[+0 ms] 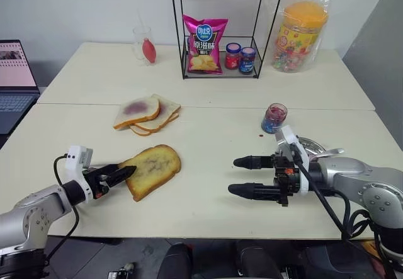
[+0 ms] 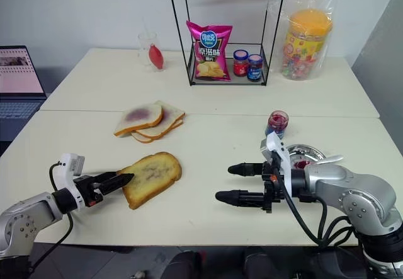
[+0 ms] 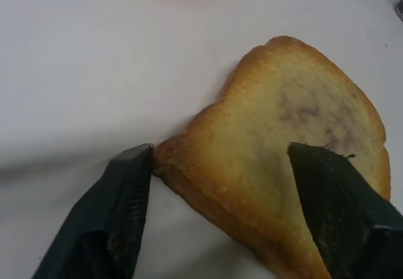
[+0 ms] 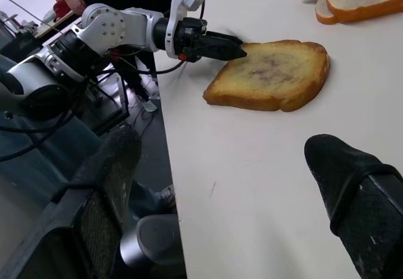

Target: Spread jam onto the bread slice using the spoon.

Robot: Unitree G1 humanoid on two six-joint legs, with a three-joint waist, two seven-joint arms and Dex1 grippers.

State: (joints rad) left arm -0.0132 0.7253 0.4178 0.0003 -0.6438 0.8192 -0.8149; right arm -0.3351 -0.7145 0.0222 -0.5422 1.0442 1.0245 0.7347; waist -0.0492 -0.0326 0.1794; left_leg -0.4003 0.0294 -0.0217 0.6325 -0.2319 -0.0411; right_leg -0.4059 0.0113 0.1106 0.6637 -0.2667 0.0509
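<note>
- Bread slice (image 1: 151,170), toasted golden brown with a faint dark smear on top, lies flat on the table (image 1: 208,216) near the front edge, left of centre.
- Left gripper (image 1: 119,174) straddles the slice's near corner, one finger on each side; whether it grips is unclear.
- Right gripper (image 1: 242,177) hovers over bare table to the right, fingers wide apart, holding nothing.
- Behind it sit a steel dish (image 2: 306,154) with the spoon (image 2: 327,160) and a small jam-stained cup (image 1: 274,118).
- Pale slices (image 1: 146,113) lie stacked farther back.

My black fingers (image 3: 119,228) look matt and ribbed. The bread slice (image 3: 296,159) is rough, toasted; the table (image 1: 208,140) smooth, matt.
</note>
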